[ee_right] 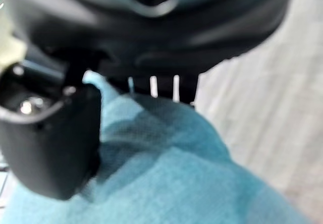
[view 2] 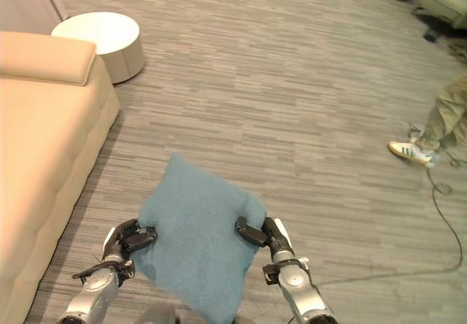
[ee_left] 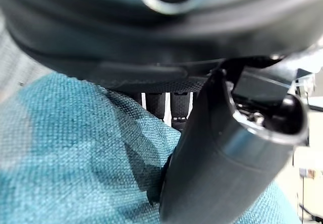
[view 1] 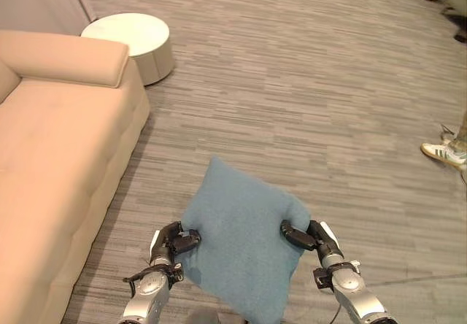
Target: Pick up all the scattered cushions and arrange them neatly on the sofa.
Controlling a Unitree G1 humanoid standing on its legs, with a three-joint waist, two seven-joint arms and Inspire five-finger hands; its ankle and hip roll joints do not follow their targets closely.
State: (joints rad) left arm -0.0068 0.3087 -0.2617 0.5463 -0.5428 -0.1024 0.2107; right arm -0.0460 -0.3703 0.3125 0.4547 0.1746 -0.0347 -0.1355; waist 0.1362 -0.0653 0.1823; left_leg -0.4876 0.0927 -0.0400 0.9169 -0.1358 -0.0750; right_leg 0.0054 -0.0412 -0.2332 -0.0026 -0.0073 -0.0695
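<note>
A plain teal-blue woven fabric cushion (view 1: 241, 244) is seen against grey streaked carpet flooring (view 1: 306, 98). At 9 o'clock a peachy-beige upholstered sofa (view 1: 51, 171) is shown, a round off-white side table (view 1: 135, 39) at 11, and a white sneaker with green stripes (view 1: 442, 153) at 3.

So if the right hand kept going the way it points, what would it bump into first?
The blue cushion: the right hand already grips its edge, pointing inward. Past the cushion sits the left hand, probably next.

Silver-grey arms, dark left hand (view 1: 177, 241), dark right hand (view 1: 303, 234), white thumb covers
</note>
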